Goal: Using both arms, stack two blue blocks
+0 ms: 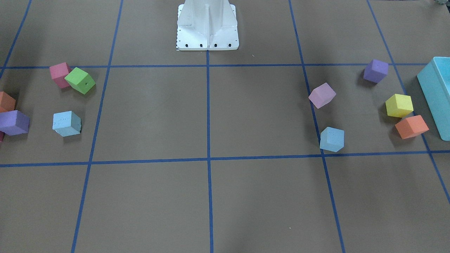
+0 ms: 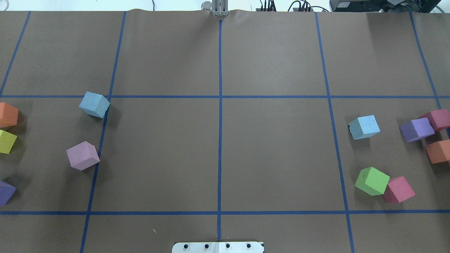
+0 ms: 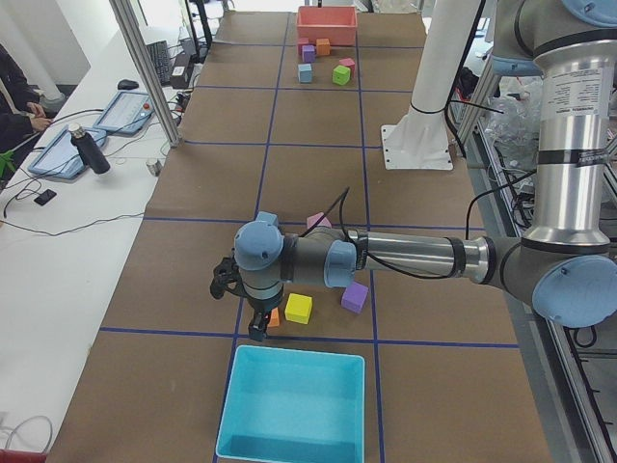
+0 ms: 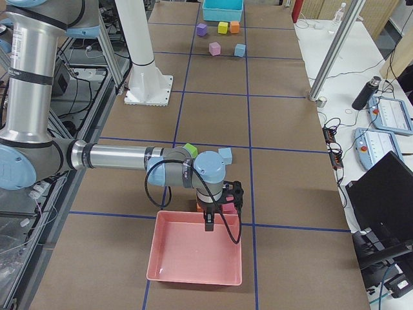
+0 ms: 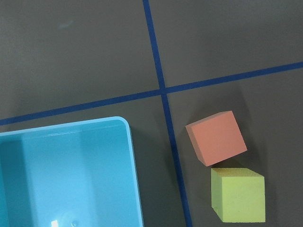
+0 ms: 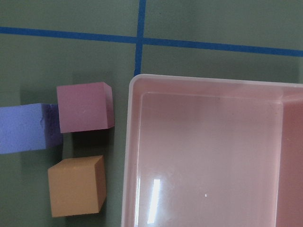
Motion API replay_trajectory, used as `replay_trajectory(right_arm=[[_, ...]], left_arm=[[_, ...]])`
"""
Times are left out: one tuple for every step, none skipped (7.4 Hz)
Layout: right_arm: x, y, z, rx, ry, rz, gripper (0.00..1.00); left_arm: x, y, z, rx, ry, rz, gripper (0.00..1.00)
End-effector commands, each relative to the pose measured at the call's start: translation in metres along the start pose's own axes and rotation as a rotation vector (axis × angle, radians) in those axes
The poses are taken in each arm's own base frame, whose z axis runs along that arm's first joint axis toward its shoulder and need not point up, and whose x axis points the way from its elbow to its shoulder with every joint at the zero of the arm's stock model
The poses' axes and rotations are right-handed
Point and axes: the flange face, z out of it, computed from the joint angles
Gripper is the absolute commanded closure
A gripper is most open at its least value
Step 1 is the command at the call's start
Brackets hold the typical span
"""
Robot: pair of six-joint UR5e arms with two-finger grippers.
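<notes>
One pale blue block (image 2: 94, 104) lies on the table's left side, beside a lilac cube (image 2: 83, 155); it also shows in the front view (image 1: 331, 139). The other blue block (image 2: 364, 127) lies on the right side, also in the front view (image 1: 66, 123). Neither arm shows in the overhead or front views. My left gripper (image 3: 256, 333) hangs over the near rim of the teal box (image 3: 299, 353), far from its blue block. My right gripper (image 4: 210, 225) hangs over the pink tray (image 4: 193, 255). I cannot tell whether either is open or shut. No fingers show in the wrist views.
Orange (image 5: 216, 138) and yellow (image 5: 237, 195) cubes lie by the teal box (image 5: 61, 175). Magenta (image 6: 85, 107), orange (image 6: 75, 186) and purple (image 6: 21, 128) cubes lie by the pink tray (image 6: 203, 151). Green (image 2: 372, 181) and pink (image 2: 398, 189) cubes touch. The white pedestal (image 1: 207, 28) stands mid-table.
</notes>
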Motion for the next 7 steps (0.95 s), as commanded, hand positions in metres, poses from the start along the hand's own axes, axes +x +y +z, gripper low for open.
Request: replay_trajectory(right_arm=[[-0.013,-0.015,-0.014,0.031,0.004,-0.032,0.0],[-0.031,-0.033,-0.025,0.056,0.0,-0.048,0.0],[-0.067,-0.056,-0.028,0.06,-0.021,-0.002,0.0],[-0.121,-0.076,-0.025,0.052,-0.04,0.025,0.0],[-0.174,-0.094,-0.02,0.041,-0.062,0.059,0.0],[-0.231,-0.102,-0.009,0.014,-0.082,0.079,0.0],[-0.279,-0.109,0.001,-0.007,-0.095,0.093,0.0]], left_arm=[[0.018,-0.02,-0.021,0.044,-0.013,0.053,0.02],[0.02,-0.024,-0.022,0.047,-0.013,0.051,0.02],[0.019,-0.025,-0.02,0.044,-0.013,0.048,0.02],[0.019,-0.026,-0.02,0.043,-0.011,0.045,0.02],[0.019,-0.025,-0.019,0.042,-0.007,0.042,0.02],[0.018,-0.024,-0.018,0.041,-0.006,0.043,0.02],[0.018,-0.024,-0.018,0.041,-0.006,0.043,0.02]])
